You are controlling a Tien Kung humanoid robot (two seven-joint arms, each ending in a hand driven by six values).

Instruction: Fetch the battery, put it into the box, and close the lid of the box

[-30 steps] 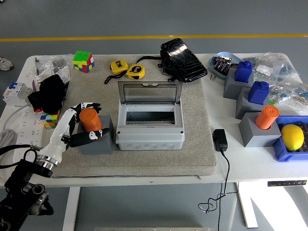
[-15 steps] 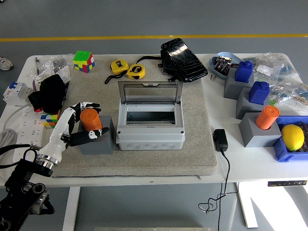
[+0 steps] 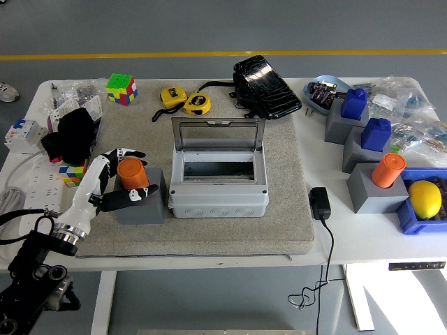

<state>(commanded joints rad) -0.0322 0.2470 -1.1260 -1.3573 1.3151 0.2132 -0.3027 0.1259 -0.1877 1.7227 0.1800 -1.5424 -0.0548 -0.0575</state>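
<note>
Your left hand (image 3: 112, 183) cups the orange cylindrical battery (image 3: 131, 174), fingers curled round its far side and thumb at its near side, so it looks grasped; the battery stands upright in a grey block holder (image 3: 143, 200) on the grey felt mat (image 3: 286, 209); at the holder's 3 o'clock, just beside it, sits the grey plastic box (image 3: 218, 190), its clear lid (image 3: 217, 134) raised at 12 o'clock.

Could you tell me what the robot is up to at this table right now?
The left robot hand is curled around an orange battery standing in a small grey holder on the mat. Whether it grips the battery firmly is hard to tell, and it has not been lifted out. Right beside it the grey box sits with its lid propped open. The right arm is out of view.
</note>
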